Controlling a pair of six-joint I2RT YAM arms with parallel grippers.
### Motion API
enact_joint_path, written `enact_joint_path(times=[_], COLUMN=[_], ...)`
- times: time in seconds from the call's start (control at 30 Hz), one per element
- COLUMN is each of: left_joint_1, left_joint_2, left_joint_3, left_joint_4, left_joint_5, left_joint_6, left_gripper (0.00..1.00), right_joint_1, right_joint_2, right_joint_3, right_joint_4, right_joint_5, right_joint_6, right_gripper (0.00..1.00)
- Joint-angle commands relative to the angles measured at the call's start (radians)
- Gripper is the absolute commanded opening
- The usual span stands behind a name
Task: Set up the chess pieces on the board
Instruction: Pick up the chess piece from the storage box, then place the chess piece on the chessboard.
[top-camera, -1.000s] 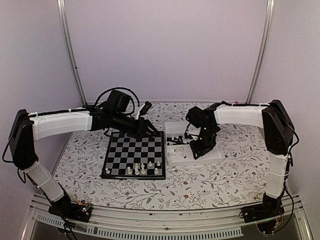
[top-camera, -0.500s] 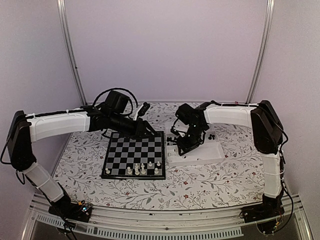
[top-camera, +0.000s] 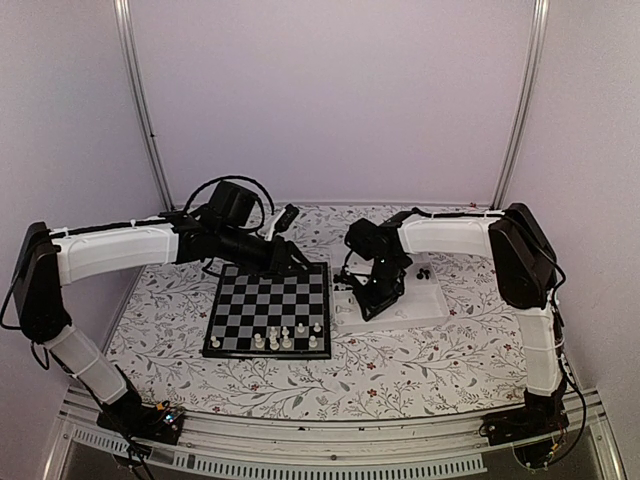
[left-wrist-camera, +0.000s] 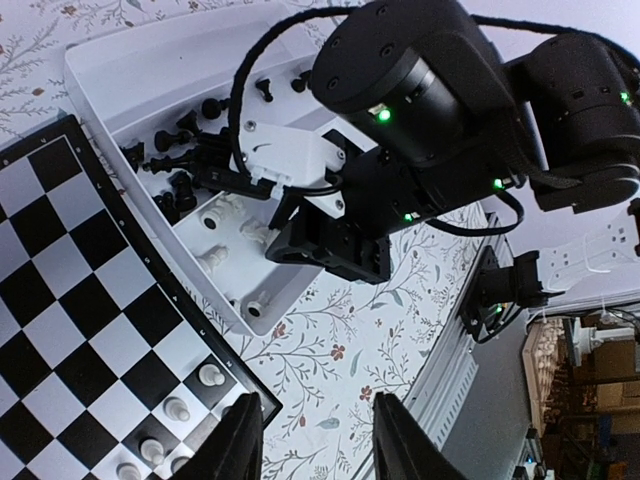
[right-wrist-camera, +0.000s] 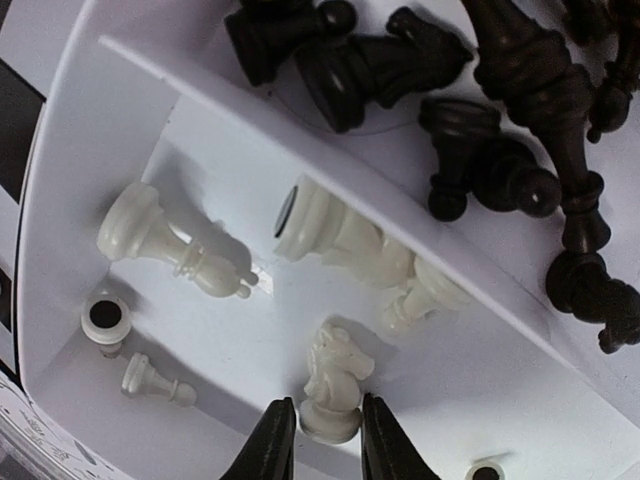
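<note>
The board (top-camera: 262, 300) lies left of centre, with several white chess pieces (top-camera: 272, 340) on its near rows; they also show in the left wrist view (left-wrist-camera: 208, 376). The other pieces lie in a white two-compartment tray (top-camera: 425, 305): black ones (right-wrist-camera: 480, 100) in one part, white ones (right-wrist-camera: 165, 240) in the other. My right gripper (right-wrist-camera: 322, 445) is down in the white compartment, its fingers pressed on both sides of the base of a white knight (right-wrist-camera: 338, 375). My left gripper (left-wrist-camera: 318, 445) is open and empty, hovering over the board's far right corner (top-camera: 295, 262).
The tray's divider wall (right-wrist-camera: 250, 110) runs just beyond the knight. A white rook (right-wrist-camera: 330, 225) and a small pawn (right-wrist-camera: 155, 382) lie close by. A flowered cloth (top-camera: 420, 360) covers the table. My black left wrist hangs over the board's far edge.
My right gripper has moved left along the tray toward the board side and now sits at the white knight. The left arm has barely moved.
</note>
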Motion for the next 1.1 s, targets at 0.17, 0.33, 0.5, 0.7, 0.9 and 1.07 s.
enact_joint_path(times=[0.17, 0.33, 0.5, 0.7, 0.9, 1.07], left_joint_1=[0.013, 0.017, 0.026, 0.037, 0.041, 0.042], left_joint_2=[0.026, 0.040, 0.058, 0.093, 0.111, 0.103], left_joint_3=[0.021, 0.041, 0.043, 0.049, 0.046, 0.038], left_joint_4=[0.000, 0.014, 0.079, 0.172, 0.210, 0.202], left_joint_5=[0.021, 0.032, 0.089, 0.184, 0.238, 0.252], left_joint_6=[0.007, -0.008, -0.046, -0.100, -0.118, -0.119], left_gripper=[0.40, 0.40, 0.40, 0.40, 0.41, 0.39], right_joint_1=[0.014, 0.016, 0.022, 0.091, 0.156, 0.171], right_joint_2=[-0.031, -0.163, -0.302, -0.371, -0.341, -0.325], right_joint_3=[-0.011, -0.068, -0.119, -0.132, -0.057, -0.036], right_joint_4=[0.028, 0.065, 0.154, 0.287, 0.305, 0.303], right_joint_5=[0.029, 0.026, -0.056, -0.141, -0.150, -0.112], right_joint_6=[-0.014, -0.003, 0.010, -0.007, -0.030, -0.026], right_gripper=[0.12, 0.10, 0.10, 0.10, 0.10, 0.10])
